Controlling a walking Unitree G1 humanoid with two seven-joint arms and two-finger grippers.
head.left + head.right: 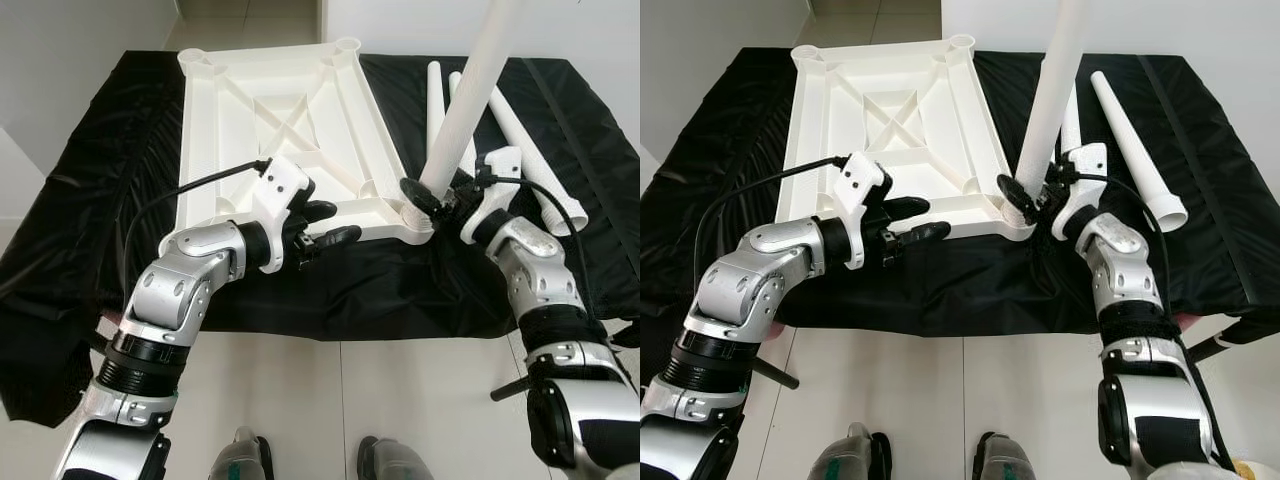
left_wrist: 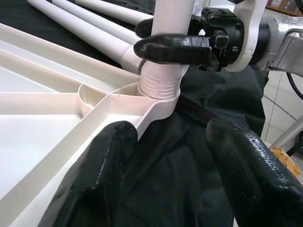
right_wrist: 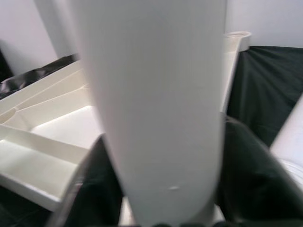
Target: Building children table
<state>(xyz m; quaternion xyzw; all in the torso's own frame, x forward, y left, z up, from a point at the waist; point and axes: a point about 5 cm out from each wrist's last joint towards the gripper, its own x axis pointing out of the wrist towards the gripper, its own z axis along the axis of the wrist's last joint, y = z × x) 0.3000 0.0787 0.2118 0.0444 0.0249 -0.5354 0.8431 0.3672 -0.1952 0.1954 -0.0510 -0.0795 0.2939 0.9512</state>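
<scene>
A white tabletop [image 1: 215, 140] lies upside down on a black cloth [image 1: 90, 190]. A white table leg [image 1: 470, 95] stands upright with its threaded end [image 2: 160, 85] in the tabletop's near right corner socket. My right gripper [image 1: 432, 198] is shut on this leg just above the socket, one finger [image 2: 173, 47] across it; the leg [image 3: 151, 94] rises close between the fingers in the right wrist view. My left gripper [image 1: 335, 224] is open at the tabletop's front edge, a short way left of that corner, with nothing between its fingers [image 2: 94, 189].
Spare white legs [image 1: 1140, 150] lie on the cloth to the right of the tabletop. The cloth hangs over the table's front edge down to a tiled floor [image 1: 420, 400]. My feet [image 1: 240, 460] stand close to that edge. White walls rise behind.
</scene>
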